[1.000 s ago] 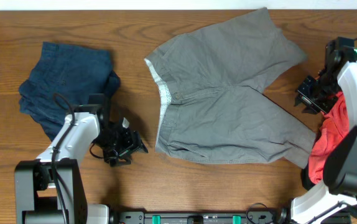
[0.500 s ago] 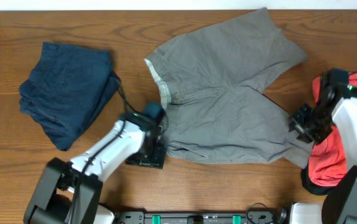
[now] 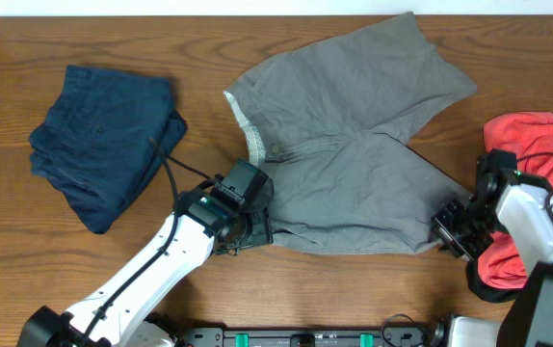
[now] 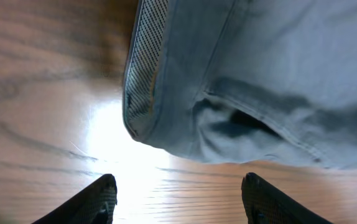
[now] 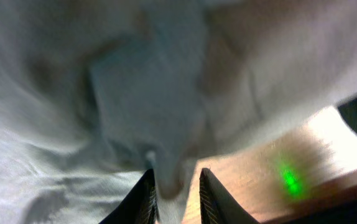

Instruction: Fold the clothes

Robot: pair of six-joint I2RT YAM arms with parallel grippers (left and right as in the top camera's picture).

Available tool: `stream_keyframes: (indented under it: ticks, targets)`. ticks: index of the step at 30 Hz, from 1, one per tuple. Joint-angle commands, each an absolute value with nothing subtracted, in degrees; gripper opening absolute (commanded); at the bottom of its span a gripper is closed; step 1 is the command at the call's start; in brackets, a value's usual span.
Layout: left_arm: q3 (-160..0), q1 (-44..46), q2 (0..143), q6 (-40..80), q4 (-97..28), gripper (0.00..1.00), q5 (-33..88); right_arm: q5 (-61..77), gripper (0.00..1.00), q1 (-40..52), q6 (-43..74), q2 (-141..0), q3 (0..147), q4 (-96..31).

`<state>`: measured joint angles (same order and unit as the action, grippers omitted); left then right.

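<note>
From overhead, the left arm is seen stretched from the front left corner of the bench [image 3: 7, 241] diagonally toward the middle. The left gripper [image 3: 250, 229] is set at the front corner of the waistband [image 3: 253, 145] of the grey shorts [image 3: 354, 145]. The right arm is bent back along the right edge, and the right gripper [image 3: 452, 231] is placed at the hem of the leg nearer the front edge. The shorts are spread flat from the middle of the bench to the far edge, waist to the left and legs to the right, with the pale inside of the waistband turned out. A navy garment [image 3: 103, 135] is bunched near the far left corner, well apart from the shorts. A red T-shirt [image 3: 532, 145] with white print is heaped at the right edge, partly under the right arm.

In the left wrist view, the left gripper [image 4: 181, 199] is shown wide open, both fingers [image 4: 101, 200] over bare wood just short of the shorts [image 4: 278, 68]. The rounded waist corner is seen, its waistband [image 4: 144, 68] pale and mesh-like, with a creased pocket seam beside it.

In the right wrist view, which is blurred, the right gripper [image 5: 174, 198] is shown narrow, and a fold of the shorts [image 5: 141, 106] lies between the fingers [image 5: 211, 198], not yet gripped. A green spot of light [image 5: 288, 180] is cast on the wood to the right.
</note>
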<state>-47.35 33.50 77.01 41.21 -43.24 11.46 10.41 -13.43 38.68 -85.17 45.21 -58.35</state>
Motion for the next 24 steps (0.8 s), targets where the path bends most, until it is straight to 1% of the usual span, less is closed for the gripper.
stream_keyframes:
  ticks: [1, 8, 10, 15, 16, 18, 20, 22, 23, 24]
  targets:
    - [-47.0, 33.6, 76.4, 55.2, -43.4, 0.66, 13.3, 11.4, 0.22, -13.3, 42.0, -81.1, 42.8, -58.0]
    - [-42.5, 33.7, 76.5, 73.3, -42.0, 0.66, 13.4, 10.9, 0.21, -13.3, 44.7, -74.3, 39.6, -58.5]
    - [-40.5, 33.7, 76.6, 74.6, -39.2, 0.66, 13.0, 10.9, 0.20, -13.3, 44.8, -73.1, 39.4, -59.4]
    - [-35.3, 33.7, 76.6, 74.5, -26.5, 0.65, 11.6, 10.3, 0.17, -13.3, 45.0, -70.8, 39.3, -61.6]
    - [-34.7, 33.7, 76.6, 74.3, -24.6, 0.61, 10.3, 10.3, 0.16, -13.3, 45.3, -70.5, 39.3, -62.1]
    - [-34.2, 33.7, 76.7, 73.8, -23.3, 0.44, 8.1, 10.3, 0.16, -13.3, 45.5, -70.0, 39.3, -62.7]
    - [-34.2, 33.7, 76.7, 73.3, -23.2, 0.30, 7.2, 10.3, 0.16, -13.3, 45.6, -69.7, 39.2, -63.3]
    - [-34.2, 33.7, 76.7, 72.0, -23.2, 0.20, 7.2, 10.3, 0.16, -13.3, 45.6, -69.5, 38.9, -63.7]
    - [-34.2, 33.7, 76.7, 71.0, -23.2, 0.19, 7.2, 10.3, 0.16, -13.3, 45.7, -69.4, 38.5, -63.7]
    - [-34.2, 33.7, 76.7, 70.2, -23.2, 0.13, 7.2, 10.1, 0.16, -13.3, 46.1, -69.3, 38.0, -63.6]
